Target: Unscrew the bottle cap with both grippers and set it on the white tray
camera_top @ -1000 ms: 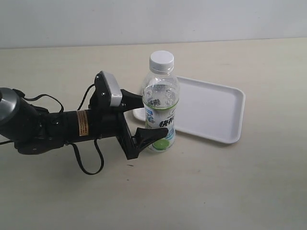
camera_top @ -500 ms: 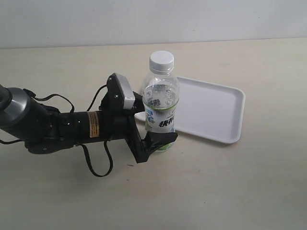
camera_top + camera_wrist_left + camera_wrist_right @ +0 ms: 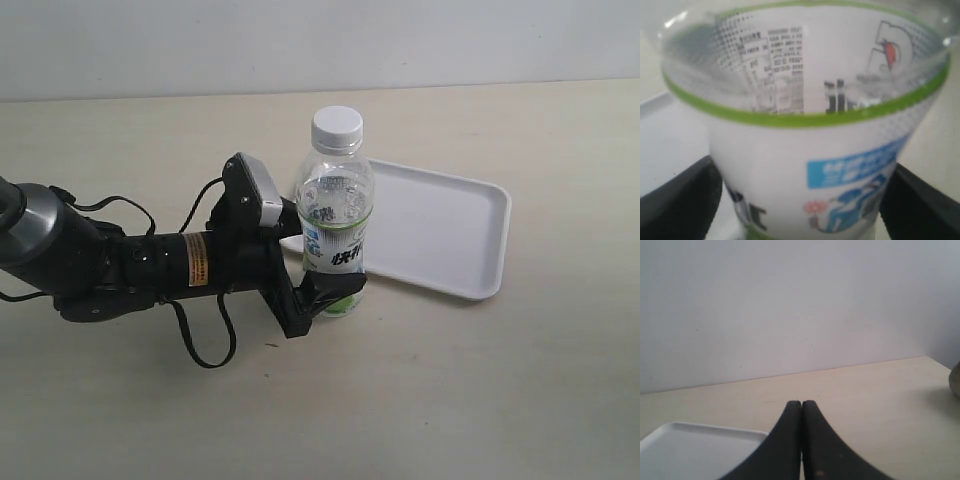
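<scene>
The left pincer is closing around the lower labelled body of the upright bottle, the bottle cap well above its fingers, while the right pincer is pressed together.

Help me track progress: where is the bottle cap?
In the exterior view the bottle cap sits atop the upright bottle near centre, left of the white tray.

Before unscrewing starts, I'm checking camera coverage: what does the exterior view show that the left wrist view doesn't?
Only exterior: the bottle cap on the neck and the grey arm body. Only left wrist: the label with its fine print. Both: the bottle between the left gripper and its black fingers, plus the white tray, just a sliver from the wrist.
</scene>
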